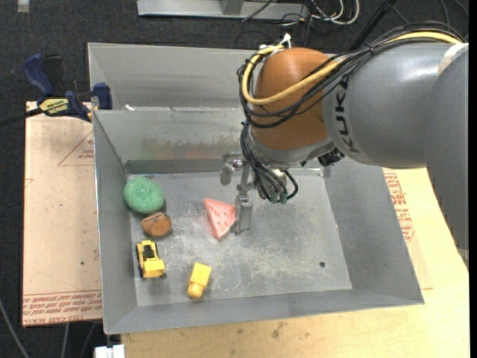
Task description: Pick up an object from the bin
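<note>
The grey metal bin [298, 274] has a scuffed floor. The gripper [242, 216] is down just beside the right edge of a pink wedge [218, 216] near the middle; whether it is clenched or released cannot be told. At left lie a nubbly green ball [143, 195], a brown round lump [156, 224], a yellow toy truck [150, 259] and a small yellow block [199, 280].

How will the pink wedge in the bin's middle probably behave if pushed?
The pink wedge lies flat on the bin floor, so it would probably slide, not roll. Its tapered sides may slip out of a grip.
</note>
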`<state>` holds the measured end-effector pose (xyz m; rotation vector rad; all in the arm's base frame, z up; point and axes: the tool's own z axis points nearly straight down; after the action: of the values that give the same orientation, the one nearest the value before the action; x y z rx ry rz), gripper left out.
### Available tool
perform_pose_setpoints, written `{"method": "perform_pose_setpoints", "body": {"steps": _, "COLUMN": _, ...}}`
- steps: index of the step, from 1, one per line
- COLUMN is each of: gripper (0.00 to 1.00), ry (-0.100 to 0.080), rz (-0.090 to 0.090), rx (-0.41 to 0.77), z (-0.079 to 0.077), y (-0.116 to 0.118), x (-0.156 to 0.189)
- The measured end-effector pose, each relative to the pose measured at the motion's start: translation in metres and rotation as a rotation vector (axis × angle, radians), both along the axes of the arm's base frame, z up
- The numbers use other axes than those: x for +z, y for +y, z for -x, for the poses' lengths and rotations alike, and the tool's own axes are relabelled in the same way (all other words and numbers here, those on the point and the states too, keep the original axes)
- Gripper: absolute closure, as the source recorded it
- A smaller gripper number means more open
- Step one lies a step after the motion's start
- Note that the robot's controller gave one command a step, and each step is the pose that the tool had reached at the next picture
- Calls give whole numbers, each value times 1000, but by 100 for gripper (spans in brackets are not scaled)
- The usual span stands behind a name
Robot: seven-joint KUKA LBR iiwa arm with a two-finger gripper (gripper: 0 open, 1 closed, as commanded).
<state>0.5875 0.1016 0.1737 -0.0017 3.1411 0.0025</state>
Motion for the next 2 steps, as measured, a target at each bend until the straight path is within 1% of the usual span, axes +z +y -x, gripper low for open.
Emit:
{"method": "perform_pose_setpoints", "body": {"steps": 1, "gripper": 0, "ry": -8, "rz": 0, "rx": 62, "z": -4, "y": 0, "x": -36}}
{"method": "perform_pose_setpoints", "body": {"steps": 2, "gripper": 0, "ry": -2, "rz": 0, "rx": 243, "z": -2, "y": -8, "x": -77}}
